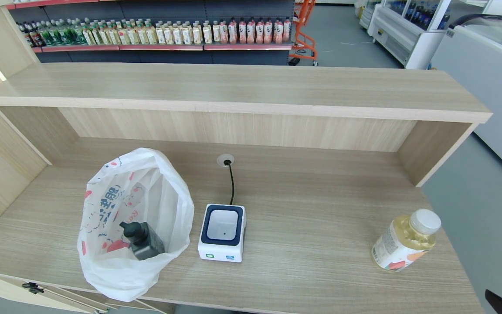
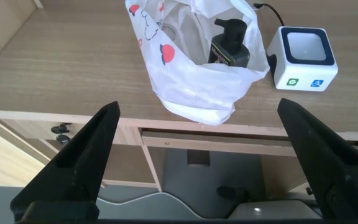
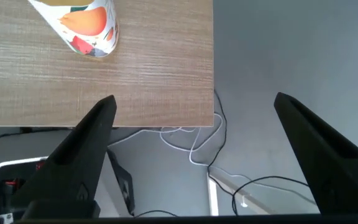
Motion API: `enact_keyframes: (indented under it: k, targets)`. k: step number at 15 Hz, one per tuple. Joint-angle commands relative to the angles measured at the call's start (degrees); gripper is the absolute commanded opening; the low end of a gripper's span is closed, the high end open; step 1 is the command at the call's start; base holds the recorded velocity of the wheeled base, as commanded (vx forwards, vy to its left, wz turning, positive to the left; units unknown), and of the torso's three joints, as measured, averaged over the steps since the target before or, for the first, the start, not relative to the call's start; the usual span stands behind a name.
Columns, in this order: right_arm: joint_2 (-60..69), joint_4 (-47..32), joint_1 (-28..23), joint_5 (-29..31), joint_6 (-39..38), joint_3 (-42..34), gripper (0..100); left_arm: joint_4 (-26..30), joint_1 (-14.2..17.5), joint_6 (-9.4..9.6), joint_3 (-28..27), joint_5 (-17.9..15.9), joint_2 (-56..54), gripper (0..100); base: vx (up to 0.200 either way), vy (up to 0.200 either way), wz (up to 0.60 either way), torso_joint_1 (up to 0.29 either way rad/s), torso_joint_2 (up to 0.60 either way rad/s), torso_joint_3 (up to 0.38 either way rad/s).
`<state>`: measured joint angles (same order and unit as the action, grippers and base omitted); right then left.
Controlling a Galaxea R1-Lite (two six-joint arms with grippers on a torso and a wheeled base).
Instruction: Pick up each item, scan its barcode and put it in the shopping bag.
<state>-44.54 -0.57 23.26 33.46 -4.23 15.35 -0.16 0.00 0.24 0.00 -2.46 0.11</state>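
Note:
A white shopping bag stands open on the left of the wooden counter, with a dark pump bottle inside it. The white and blue barcode scanner sits beside the bag at the counter's middle. A yellow drink bottle with a white cap stands upright near the right front corner. My left gripper hangs open off the counter's front edge, before the bag and the pump bottle. My right gripper is open beyond the front right corner, near the yellow bottle.
A raised wooden ledge walls the counter's back and sides. The scanner's black cable runs to a hole at the back. Store shelves with drinks and freezers stand behind. Loose cables lie on the floor below the right corner.

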Motion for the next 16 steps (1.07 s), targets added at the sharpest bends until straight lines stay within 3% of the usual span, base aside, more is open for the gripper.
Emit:
enact_keyframes:
  k: [1, 8, 12, 16]
  targets:
    - [-6.6, 4.6, -1.9, 0.0, -0.1, -0.1, 100, 0.0, 0.0, 0.02, 0.0, 0.0, 0.0, 100, 0.0, 0.0, 0.0, 0.0, 0.0, 0.0]
    - [-14.1, 11.4, -1.4, -3.0, -0.8, -1.2, 100, 0.0, 0.0, 0.02, 0.0, 0.0, 0.0, 100, 0.0, 0.0, 0.0, 0.0, 0.0, 0.0]
    - [-21.7, 20.0, -1.2, -3.3, -0.8, -1.0, 100, 0.0, 0.0, 0.02, 0.0, 0.0, 0.0, 100, 0.0, 0.0, 0.0, 0.0, 0.0, 0.0]
    - [-27.3, 25.6, 2.0, -3.8, -0.9, -1.1, 100, 0.0, 0.0, 0.02, 0.0, 0.0, 0.0, 100, 0.0, 0.0, 0.0, 0.0, 0.0, 0.0]
